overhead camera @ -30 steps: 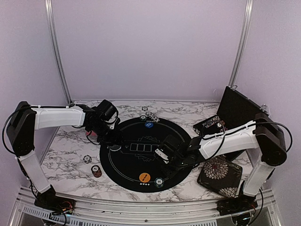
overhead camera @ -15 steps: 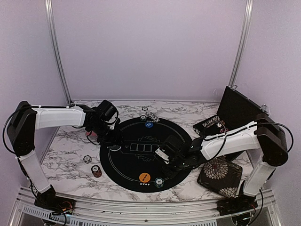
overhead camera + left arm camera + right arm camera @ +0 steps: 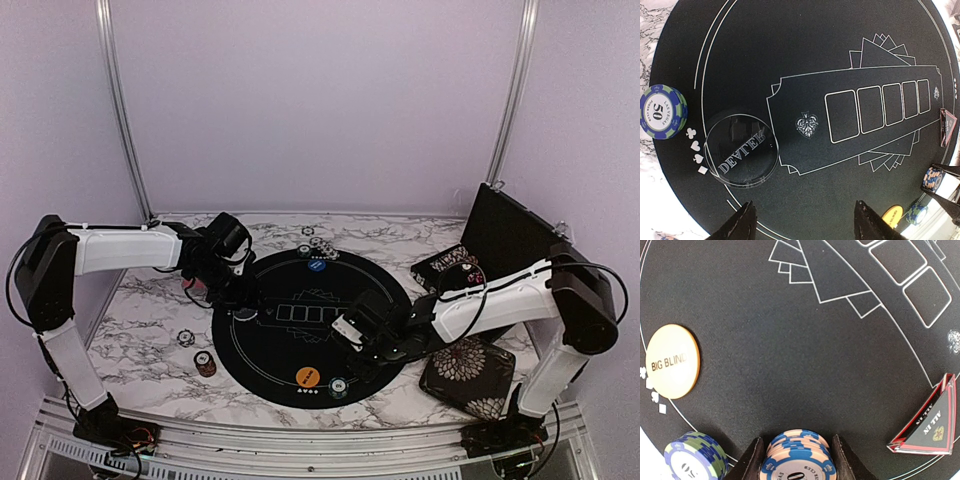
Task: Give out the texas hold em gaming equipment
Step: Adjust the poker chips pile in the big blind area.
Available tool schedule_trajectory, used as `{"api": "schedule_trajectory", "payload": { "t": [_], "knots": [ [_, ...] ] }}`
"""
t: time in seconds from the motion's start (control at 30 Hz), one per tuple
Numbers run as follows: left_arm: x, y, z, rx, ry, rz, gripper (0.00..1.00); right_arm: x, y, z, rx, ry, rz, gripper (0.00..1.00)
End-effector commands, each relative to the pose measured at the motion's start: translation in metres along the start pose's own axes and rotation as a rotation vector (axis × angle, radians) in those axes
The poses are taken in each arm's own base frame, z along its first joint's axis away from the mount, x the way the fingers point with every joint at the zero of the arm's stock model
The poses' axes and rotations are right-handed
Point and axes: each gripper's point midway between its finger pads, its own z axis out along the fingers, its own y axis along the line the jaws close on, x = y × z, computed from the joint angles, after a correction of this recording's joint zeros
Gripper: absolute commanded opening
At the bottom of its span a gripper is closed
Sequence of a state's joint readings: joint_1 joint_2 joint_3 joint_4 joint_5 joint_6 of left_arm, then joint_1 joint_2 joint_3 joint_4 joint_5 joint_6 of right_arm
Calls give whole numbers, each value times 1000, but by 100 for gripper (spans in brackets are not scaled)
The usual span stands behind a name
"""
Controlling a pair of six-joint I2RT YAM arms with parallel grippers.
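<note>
Change: right arm has carried its wrist a little closer to the near-right rim of the black felt mat (image 3: 790, 340); left arm has not budged.
Right tool (image 3: 796, 460): fingers clamped on a pink-and-blue chip stack (image 3: 797, 447), low over the felt, beside a green-blue stack (image 3: 695, 457), between the BIG BLIND disc (image 3: 671, 361) and the ALL IN triangle (image 3: 930, 422).
Left tool (image 3: 802, 222): fingers apart, nothing between them, hovering near the clear DEALER button (image 3: 741, 148).
Meaning: the stack looks bound for a seat position, not yet released.

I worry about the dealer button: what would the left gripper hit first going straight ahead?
Probably bare black mat; the left gripper aims beside the clear dealer button, though depth is unclear.
</note>
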State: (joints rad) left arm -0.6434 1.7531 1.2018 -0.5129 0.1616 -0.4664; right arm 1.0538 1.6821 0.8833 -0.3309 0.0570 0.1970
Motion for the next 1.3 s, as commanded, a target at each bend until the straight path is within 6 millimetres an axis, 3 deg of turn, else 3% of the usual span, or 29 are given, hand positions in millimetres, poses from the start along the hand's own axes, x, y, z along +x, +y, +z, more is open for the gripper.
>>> {"api": "schedule_trajectory", "payload": {
  "t": [0.0, 0.9, 1.27],
  "knots": [
    [3, -3, 5, 8, 15, 13, 68, 60, 11, 3, -49, 205, -31, 25],
    [2, -5, 3, 13, 11, 17, 68, 71, 15, -5, -43, 226, -9, 25],
    [2, -4, 2, 12, 8, 17, 68, 69, 7, -5, 4, 219, 7, 25]
  ]
}}
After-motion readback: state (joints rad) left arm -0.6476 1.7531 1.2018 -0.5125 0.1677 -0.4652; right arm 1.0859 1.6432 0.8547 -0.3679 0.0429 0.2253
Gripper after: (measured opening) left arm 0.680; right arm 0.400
